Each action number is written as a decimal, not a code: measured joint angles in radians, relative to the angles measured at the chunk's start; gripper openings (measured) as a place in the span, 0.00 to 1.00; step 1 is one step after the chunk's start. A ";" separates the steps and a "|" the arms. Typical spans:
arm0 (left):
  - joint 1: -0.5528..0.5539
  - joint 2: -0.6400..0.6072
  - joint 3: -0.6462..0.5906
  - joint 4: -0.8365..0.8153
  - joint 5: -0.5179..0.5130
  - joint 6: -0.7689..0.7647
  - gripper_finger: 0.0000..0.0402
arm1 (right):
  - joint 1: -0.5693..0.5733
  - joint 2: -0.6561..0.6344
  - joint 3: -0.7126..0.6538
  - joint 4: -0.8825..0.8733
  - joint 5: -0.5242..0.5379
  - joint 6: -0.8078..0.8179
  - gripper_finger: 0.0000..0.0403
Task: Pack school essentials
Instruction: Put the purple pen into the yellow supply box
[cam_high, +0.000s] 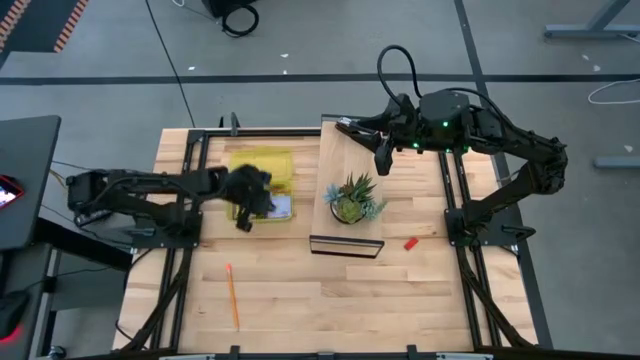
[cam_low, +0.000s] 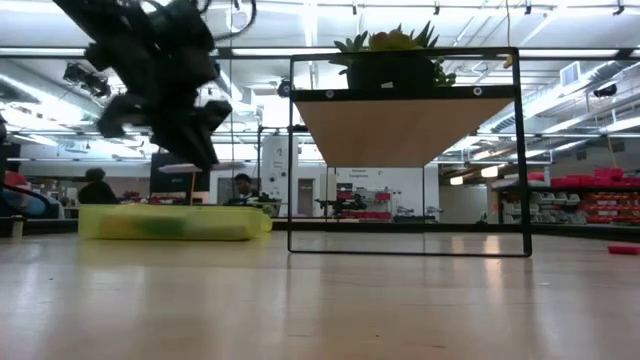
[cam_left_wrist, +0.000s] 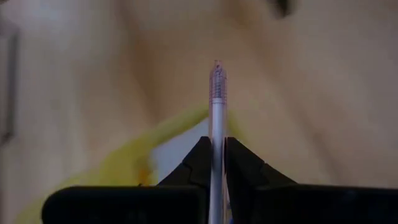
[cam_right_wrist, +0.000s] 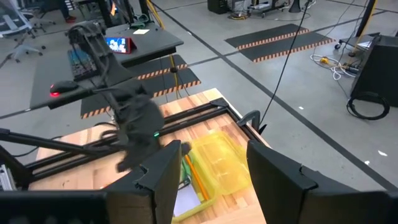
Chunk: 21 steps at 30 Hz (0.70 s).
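1. Left gripper (cam_left_wrist: 216, 163): above the yellow box, fingers (cam_left_wrist: 194, 163) closed tight on a thin silver-pink pencil (cam_left_wrist: 217, 106) that juts forward between them. In the high view (cam_high: 248, 196), hangs over the box's near-right part; in the low view (cam_low: 185, 120), raised clear of the table.
2. Yellow box (cam_high: 262, 170): translucent, open, on the left half of the table (cam_high: 300, 300), just left of the raised wooden platform. Low and wide in the low view (cam_low: 175, 222). Orange stick-like items lie inside along one wall, seen from the right wrist (cam_right_wrist: 217, 163).
3. Pale sheet or pad (cam_high: 280, 207): at the box's near-right corner, partly under the left gripper; whether inside or beside the box, cannot tell.
4. Orange pencil (cam_high: 232, 296): flat on the table toward the near-left, well apart from the box.
5. Small red block (cam_high: 410, 243): on the table right of the platform's black frame, near the right arm's base rails.
6. Right gripper (cam_high: 384, 158): held over the far part of the raised wooden platform (cam_high: 415, 195), fingers (cam_right_wrist: 166, 171) partly open, nothing between them.
7. Green spiky potted plant (cam_high: 352, 199): upright on the platform; in the low view, atop the black-framed shelf (cam_low: 392, 42).
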 joint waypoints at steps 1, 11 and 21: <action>0.039 0.001 0.000 0.001 -0.006 0.003 0.07 | 0.000 0.000 0.000 0.001 0.000 -0.001 0.47; 0.226 0.076 0.001 0.068 -0.015 -0.046 0.07 | 0.000 0.000 0.000 0.002 0.000 -0.027 0.47; 0.237 0.224 0.001 0.116 -0.119 -0.176 0.07 | -0.001 0.000 0.000 0.002 -0.022 -0.027 0.47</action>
